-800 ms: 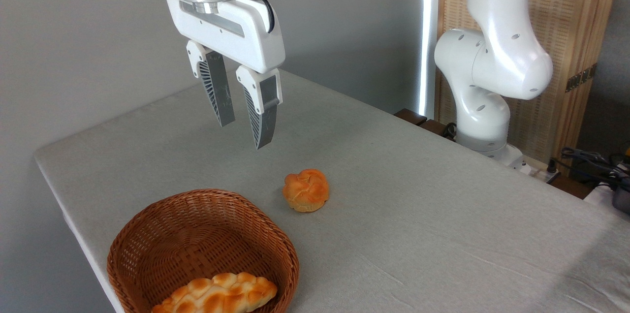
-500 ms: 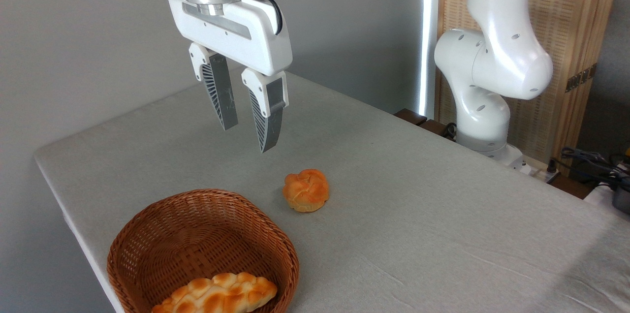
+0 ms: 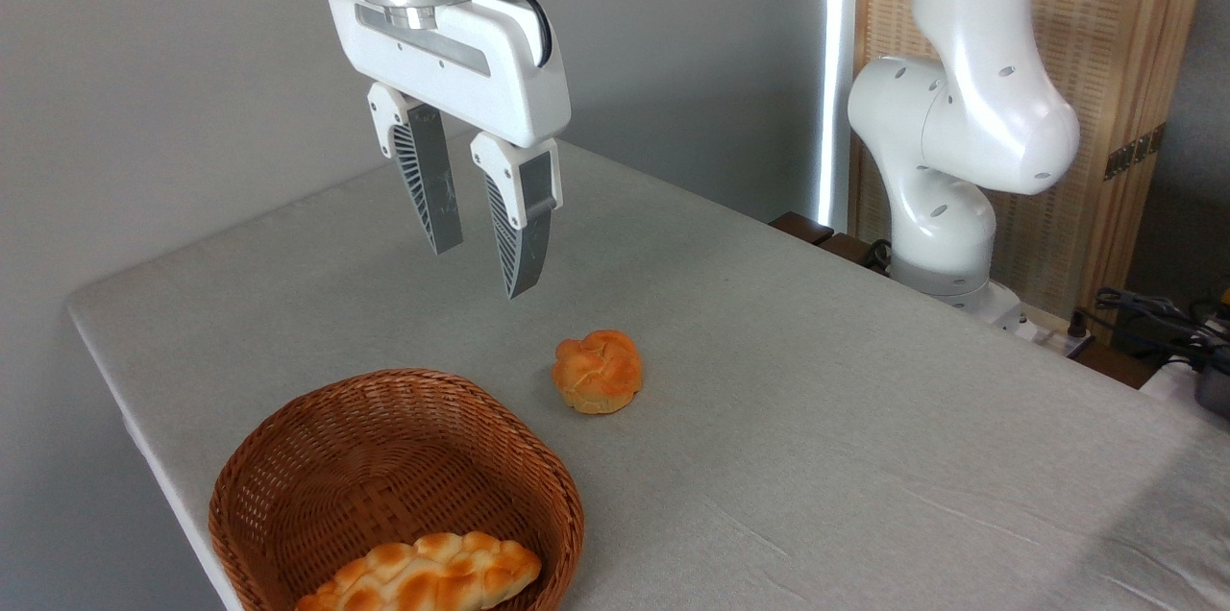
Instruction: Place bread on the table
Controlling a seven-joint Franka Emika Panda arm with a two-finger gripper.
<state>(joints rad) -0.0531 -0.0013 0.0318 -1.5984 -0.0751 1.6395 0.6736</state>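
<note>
The bread (image 3: 423, 575), a long braided golden loaf, lies inside the brown wicker basket (image 3: 317, 443) at the bottom left, partly cut off by the frame edge. The table (image 3: 817, 400) is a light grey cloth-covered top. My gripper (image 3: 480, 270) hangs high above the table, behind the basket and up-left of the small roll. Its two grey fingers point down with a wide gap and nothing between them, so it is open.
A small round knotted orange roll (image 3: 597, 371) sits on the cloth just right of the basket. The arm's white base (image 3: 947, 169) stands at the table's far right edge, with cables (image 3: 1153, 313) beyond it. The table's left edge runs close to the basket.
The gripper shifted slightly to the right between the earliest frame and now; since half a second ago it has held still. Bread, roll and basket have not moved.
</note>
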